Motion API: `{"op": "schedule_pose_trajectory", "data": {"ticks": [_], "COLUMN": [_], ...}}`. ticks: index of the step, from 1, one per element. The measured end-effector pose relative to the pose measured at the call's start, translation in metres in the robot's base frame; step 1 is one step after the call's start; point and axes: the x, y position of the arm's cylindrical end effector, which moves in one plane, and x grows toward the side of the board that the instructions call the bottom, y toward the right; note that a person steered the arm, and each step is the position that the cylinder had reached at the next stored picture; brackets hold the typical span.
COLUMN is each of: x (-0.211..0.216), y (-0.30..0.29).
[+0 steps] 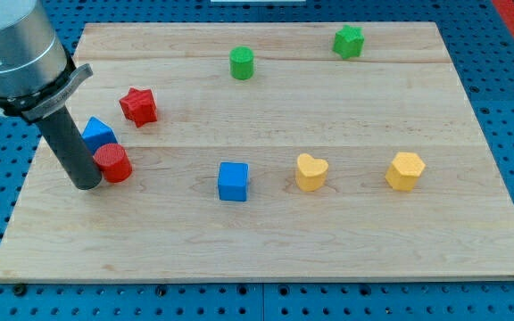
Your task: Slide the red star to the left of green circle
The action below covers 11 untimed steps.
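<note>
Eight small blocks on a wooden board (266,241). Red star (138,105) far-left, standing free, well left of and a little nearer than the green circle (241,63). Likely light, rigid and quick to slide on smooth wood; no grasping possible, so pushed from a side only. Lobed outline apt to rotate or slip off the rod unless contact runs through the centre. Best contact judged to be the near-left flank, driving it far and right toward the spot just left of the green cylinder.

No pincer on this rig, hence nothing to call apart, together or clamped: only a straight rod. My tip (85,185) down on the board at the left, touching or just beside the red cylinder (113,163), nearer than the star and apart from it.

Partly hidden behind rod and red cylinder: a blue block (97,133), shape hard to tell, perhaps a cube or wedge. Arm housing cut off at the top-left corner. Elsewhere: green star (349,41), blue cube (233,181), yellow heart (310,171), yellow hexagon (405,170).
</note>
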Motion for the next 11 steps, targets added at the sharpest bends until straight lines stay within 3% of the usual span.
{"op": "schedule_pose_trajectory", "data": {"ticks": [1, 2, 3, 7, 8, 11], "x": [0.000, -0.030, -0.054, -0.078, -0.107, -0.143], "y": [-0.031, -0.059, -0.047, 0.026, 0.026, 0.008]}}
